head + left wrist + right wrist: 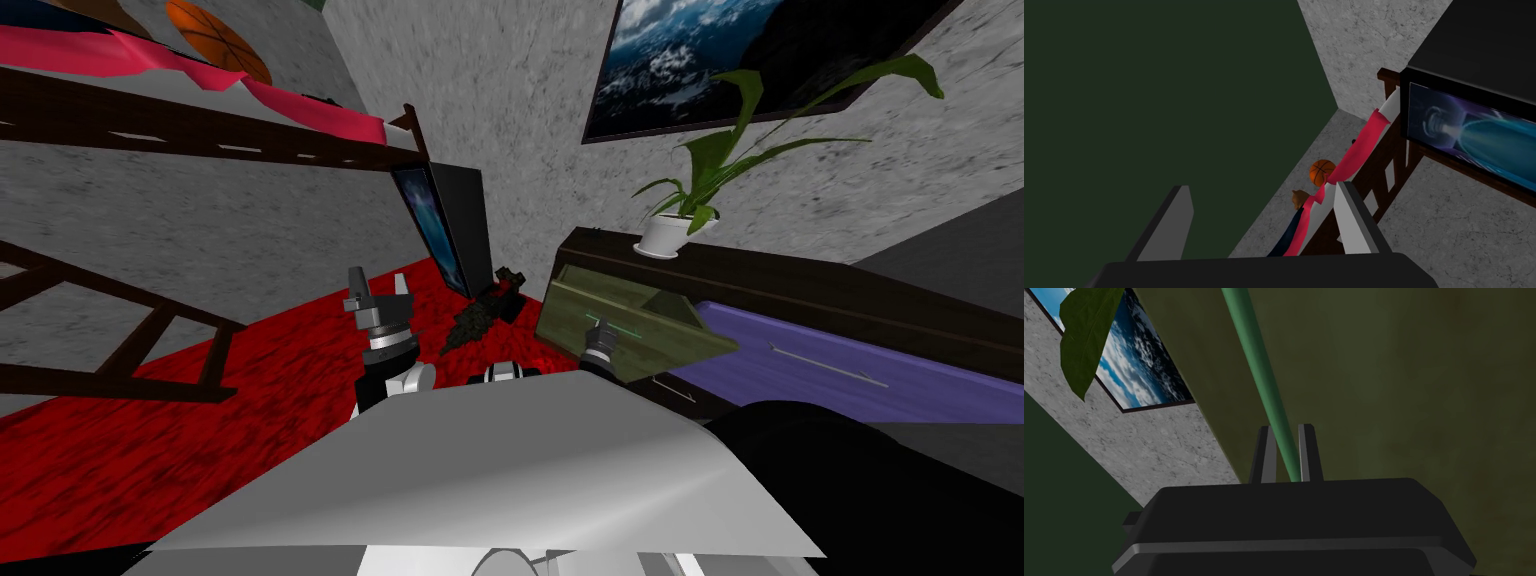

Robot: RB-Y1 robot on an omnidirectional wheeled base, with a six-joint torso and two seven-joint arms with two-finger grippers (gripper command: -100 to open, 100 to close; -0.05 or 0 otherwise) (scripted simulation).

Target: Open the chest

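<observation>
Right gripper (1287, 438) clamps the green handle (1251, 353) of the olive drawer (660, 340), left gripper (1261, 200) gaping wide over red carpet (260, 400), grey walls (200, 220) around.

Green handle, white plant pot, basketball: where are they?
green handle (1256, 368): right wrist view, middle of the bar.
white plant pot (668, 236): head view, on its side wall.
basketball (1322, 171): left wrist view, middle of the ball.

Dim, flat render light — splayed edges
</observation>
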